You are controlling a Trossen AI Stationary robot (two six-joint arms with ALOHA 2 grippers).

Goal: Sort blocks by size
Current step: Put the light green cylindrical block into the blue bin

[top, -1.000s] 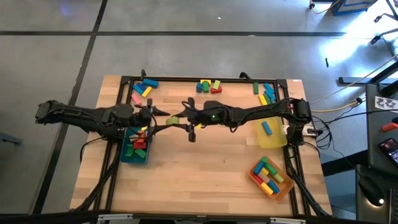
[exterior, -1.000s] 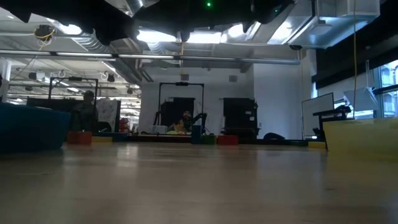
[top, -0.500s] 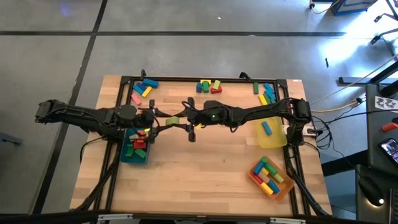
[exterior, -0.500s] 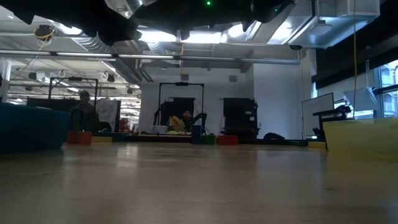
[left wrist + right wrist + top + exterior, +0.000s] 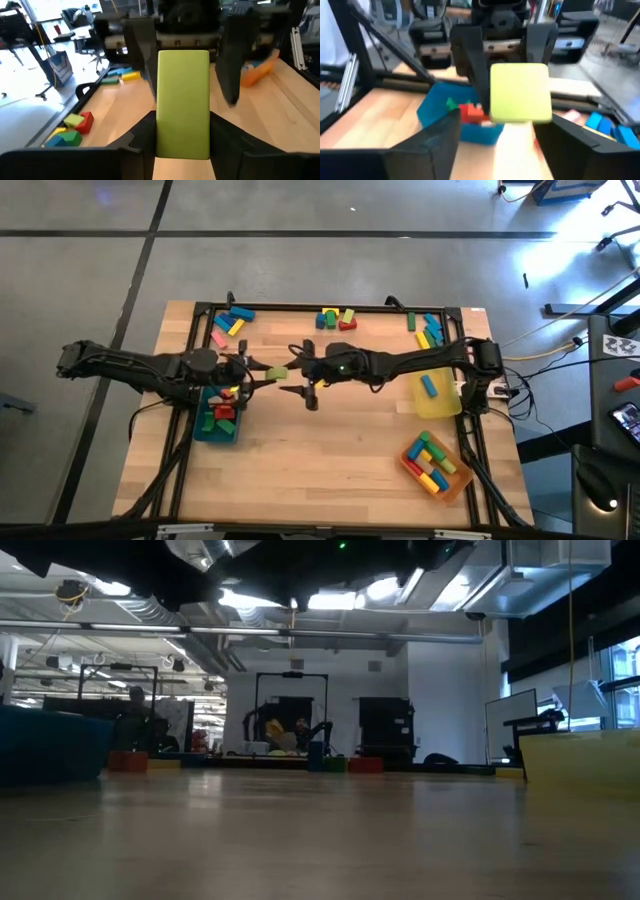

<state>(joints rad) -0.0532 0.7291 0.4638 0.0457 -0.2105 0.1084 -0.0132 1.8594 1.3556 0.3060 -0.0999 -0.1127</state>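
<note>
One green block [image 5: 277,372] | between left gripper [image 5: 262,373] fingers | right gripper [image 5: 296,376] just beside

Lime-green block [image 5: 277,371] mid-air between arms, seemingly in left claw [image 5: 262,370]; other blocks [image 5: 335,318] scattered.

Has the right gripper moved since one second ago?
Yes. In the high view the right gripper has opened its fingers, leaving the green block by the left gripper.
</note>
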